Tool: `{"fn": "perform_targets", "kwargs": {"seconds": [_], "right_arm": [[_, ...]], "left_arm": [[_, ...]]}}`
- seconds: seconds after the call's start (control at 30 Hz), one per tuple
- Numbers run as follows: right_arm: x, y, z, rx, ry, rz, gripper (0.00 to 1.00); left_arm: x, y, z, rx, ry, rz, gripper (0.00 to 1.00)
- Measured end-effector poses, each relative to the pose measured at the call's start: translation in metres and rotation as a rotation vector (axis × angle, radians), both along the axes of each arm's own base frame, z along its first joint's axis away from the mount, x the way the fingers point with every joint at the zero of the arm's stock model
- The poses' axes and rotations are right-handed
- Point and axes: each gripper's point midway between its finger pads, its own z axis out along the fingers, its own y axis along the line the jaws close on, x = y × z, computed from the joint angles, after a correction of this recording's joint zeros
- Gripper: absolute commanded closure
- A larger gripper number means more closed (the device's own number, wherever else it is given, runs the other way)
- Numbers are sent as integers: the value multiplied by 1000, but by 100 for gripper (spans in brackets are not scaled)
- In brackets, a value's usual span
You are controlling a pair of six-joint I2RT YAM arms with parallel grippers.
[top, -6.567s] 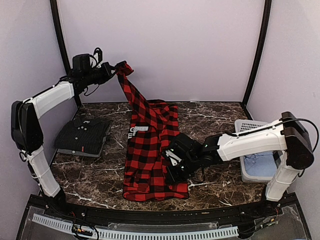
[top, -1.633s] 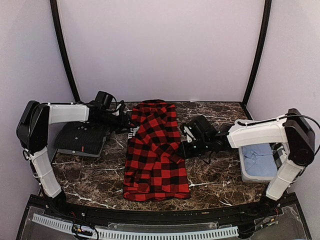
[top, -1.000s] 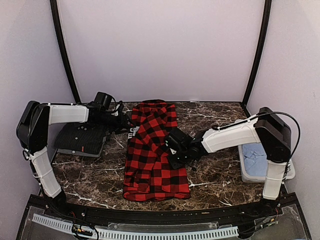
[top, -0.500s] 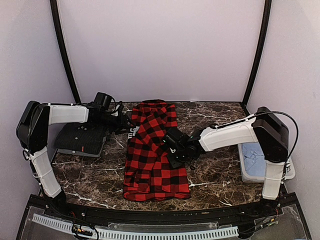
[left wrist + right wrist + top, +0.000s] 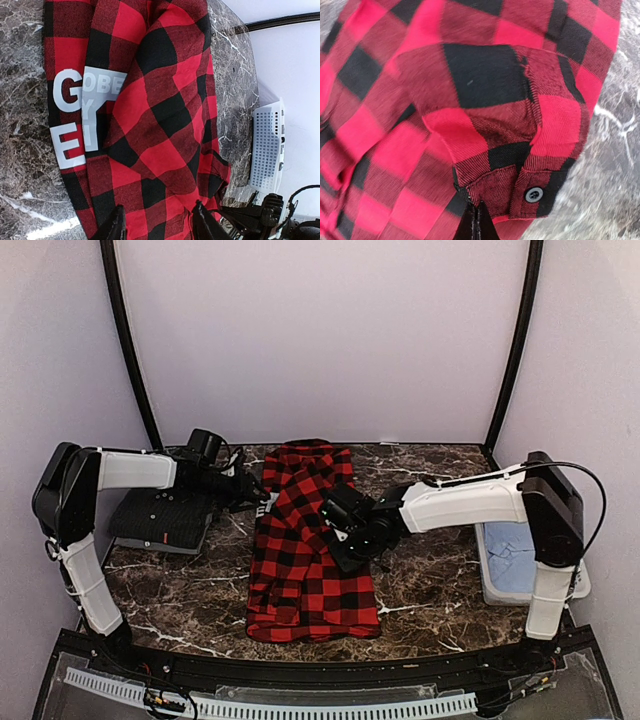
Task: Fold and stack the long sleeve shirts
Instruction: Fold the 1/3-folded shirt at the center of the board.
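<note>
**Sleeve fold on the red-and-black flannel shirt [image 5: 305,540], which is lying lengthwise at mid-worktop [image 5: 430,580], near the folded charcoal shirt [image 5: 165,512].**
The right gripper [image 5: 475,222] is pressing its fingers together on the buttoned cuff [image 5: 540,185], pinching its hem. The left gripper [image 5: 157,220] is hovering, fingers spread, over the flannel's left edge. The cloth is likely handling as light, limp and unslippery, sagging wherever unsupported, so the firmer stitched cuff and hems are offering the best holds.
</note>
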Motion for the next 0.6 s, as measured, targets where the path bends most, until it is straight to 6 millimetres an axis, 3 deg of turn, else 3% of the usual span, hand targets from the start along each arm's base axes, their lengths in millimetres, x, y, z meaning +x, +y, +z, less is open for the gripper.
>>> {"fn": "perform_targets", "kwargs": {"seconds": [0.3,0.6], "right_arm": [[-43,7,24,71,128,53,100],[-77,10,13,88,249,53,100]], "left_arm": [[-1,-3,0,-29,4,1,59],[-4,-2,-6,-43,24,16,60]]}}
